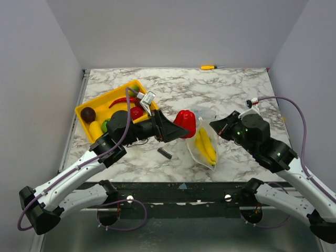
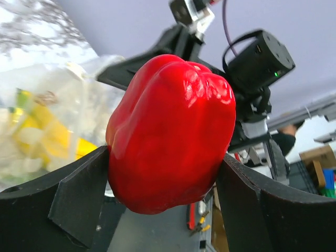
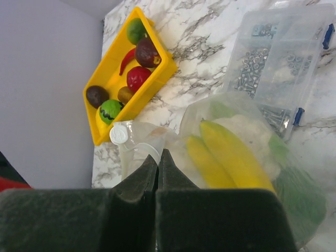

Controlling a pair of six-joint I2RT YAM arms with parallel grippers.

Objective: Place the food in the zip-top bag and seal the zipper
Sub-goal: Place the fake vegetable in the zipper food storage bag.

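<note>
My left gripper [image 1: 181,126] is shut on a red toy pepper [image 1: 185,123], one piece of the food, held in the air just left of the zip-top bag [image 1: 206,149]. In the left wrist view the pepper [image 2: 173,131] fills the gap between both fingers, with the bag [image 2: 47,126] behind it. The clear bag [image 3: 241,152] holds yellow bananas [image 3: 231,155], a white piece and something green. My right gripper [image 3: 158,157] is shut on the bag's rim by the zipper [image 3: 140,149] and its white slider [image 3: 118,134]. More food lies in the yellow tray [image 3: 157,73].
The yellow tray [image 1: 84,108] sits at the left with several pieces in it. A clear parts box [image 3: 278,58] of screws stands behind the bag. A small black object [image 1: 164,153] lies near the front edge. A yellow-handled tool [image 1: 208,67] rests at the far edge.
</note>
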